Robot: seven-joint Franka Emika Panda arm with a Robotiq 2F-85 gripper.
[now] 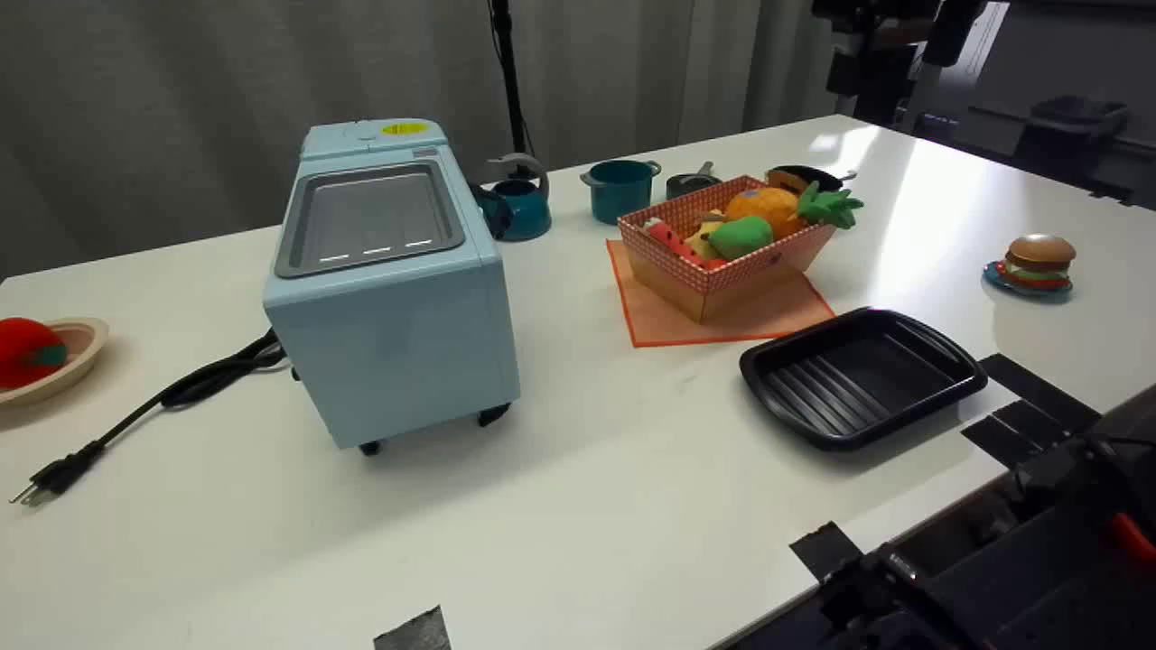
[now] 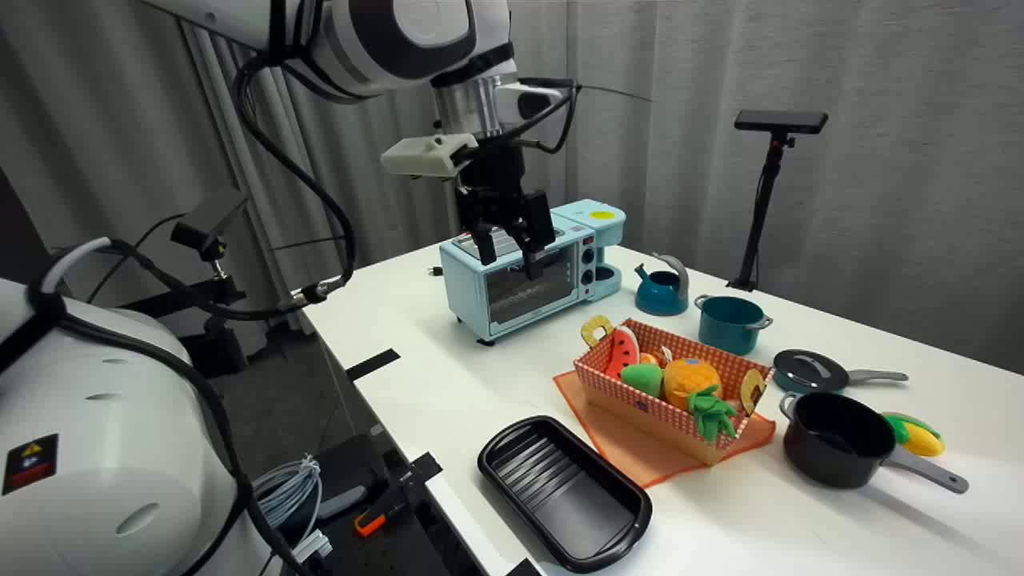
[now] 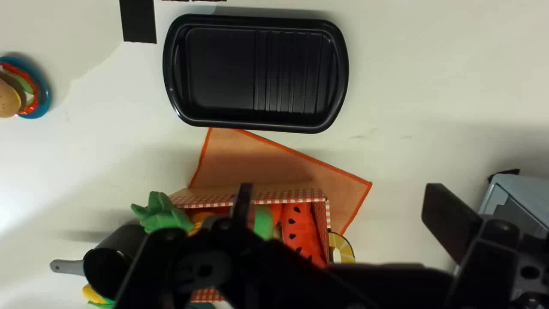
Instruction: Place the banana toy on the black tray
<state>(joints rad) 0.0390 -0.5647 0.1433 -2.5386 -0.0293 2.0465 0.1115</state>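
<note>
The pale-yellow banana toy (image 1: 703, 238) lies in the checked basket (image 1: 666, 273), partly hidden by a green toy (image 1: 742, 237). I cannot make it out in the wrist view or in the exterior view that shows my gripper. The black tray (image 1: 858, 379) sits flat near the table edge, in front of the basket; it also shows in an exterior view (image 2: 588, 500) and in the wrist view (image 3: 221, 68). My gripper (image 2: 510, 260) is raised above the table near the basket. In the wrist view the fingers (image 3: 339, 197) are wide apart with nothing between them.
The basket (image 2: 640, 412) stands on an orange cloth (image 2: 576, 396) and holds several plush toys. A blue toaster oven (image 2: 472, 300), a kettle (image 2: 662, 294), a teal pot (image 2: 730, 324) and a black saucepan (image 2: 836, 440) stand around it. A toy burger (image 1: 1039, 257) sits beyond the tray.
</note>
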